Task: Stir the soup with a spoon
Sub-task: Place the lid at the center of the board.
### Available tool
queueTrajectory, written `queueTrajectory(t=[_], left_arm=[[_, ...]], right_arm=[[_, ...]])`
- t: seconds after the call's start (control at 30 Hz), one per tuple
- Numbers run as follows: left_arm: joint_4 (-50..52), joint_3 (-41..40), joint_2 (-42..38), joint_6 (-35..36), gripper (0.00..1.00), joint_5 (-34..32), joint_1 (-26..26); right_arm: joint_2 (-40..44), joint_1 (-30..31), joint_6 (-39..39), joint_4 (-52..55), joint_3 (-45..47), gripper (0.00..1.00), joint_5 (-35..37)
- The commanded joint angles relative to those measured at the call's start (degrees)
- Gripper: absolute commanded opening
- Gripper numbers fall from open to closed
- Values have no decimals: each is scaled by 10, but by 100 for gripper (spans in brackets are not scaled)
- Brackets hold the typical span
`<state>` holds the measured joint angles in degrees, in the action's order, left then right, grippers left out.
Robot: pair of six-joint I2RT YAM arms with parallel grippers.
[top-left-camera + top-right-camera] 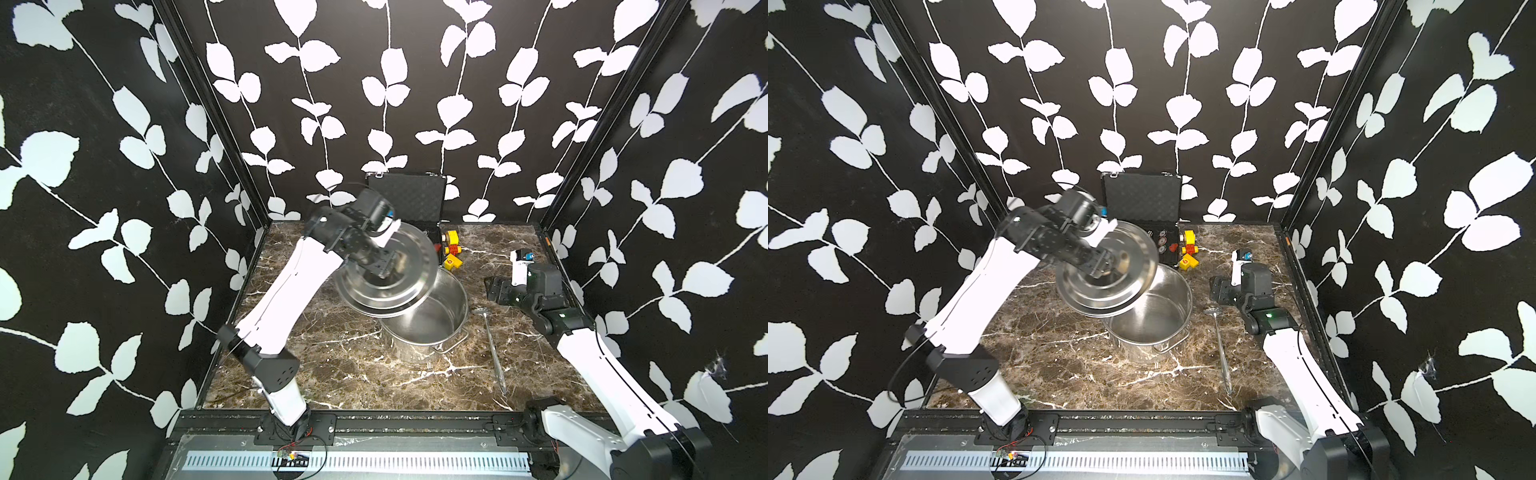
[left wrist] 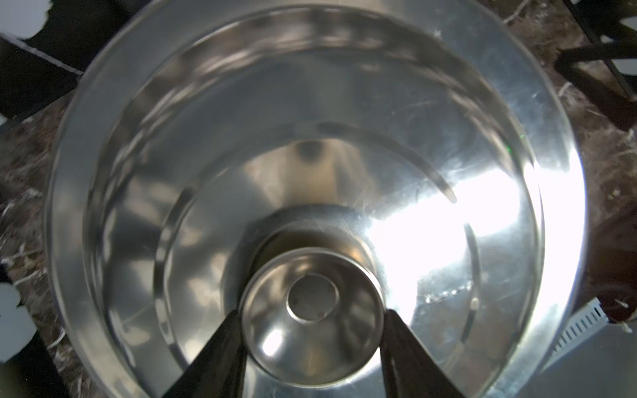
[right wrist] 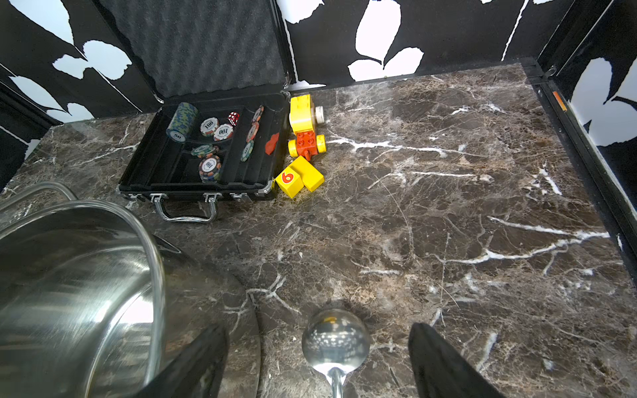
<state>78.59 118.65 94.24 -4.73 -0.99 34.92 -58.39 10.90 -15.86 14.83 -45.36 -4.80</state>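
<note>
Left gripper [image 1: 384, 266] pinches the knob of the lid [image 1: 399, 295], holding it tilted above the pot [image 1: 455, 291] in both top views. The pot stands uncovered on the bench [image 1: 353, 365]. Near the pot the spoon [image 1: 493, 349] lies flat and untouched, with the right gripper [image 1: 496, 289] spread close to its round end.

Left wrist view: the fingers [image 2: 220, 351] clamp the knob [image 2: 312, 310] from either side.

Right wrist view: the spoon [image 3: 336, 341] shows between the wide-apart fingers [image 3: 434, 351], not gripped.

Uncovering looks done, I judge. Picking up the spoon, dipping it and stirring remain. No soup shows in the pot.
</note>
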Motion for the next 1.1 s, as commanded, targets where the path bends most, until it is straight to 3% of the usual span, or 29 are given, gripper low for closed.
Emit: queueTrajectory(t=[0.0,0.2,0.37,0.63,1.07], left_arm=[[-33,-75,-74,-13,0,2,-79],[-128,-274,-176,-34,0,58,-272],[-212,-404,-190,-67,0,66,-353],[-386,-557,-141,-154,0,65,-366],[-499,-624,-41,-197,0,56,-345]], right_arm=[[5,3,6,-16,-4,84,0],[-3,3,8,-18,-12,84,-13],[-4,3,12,-16,-16,84,-19],[9,2,19,4,-15,84,-16],[16,3,3,30,-5,84,-14]])
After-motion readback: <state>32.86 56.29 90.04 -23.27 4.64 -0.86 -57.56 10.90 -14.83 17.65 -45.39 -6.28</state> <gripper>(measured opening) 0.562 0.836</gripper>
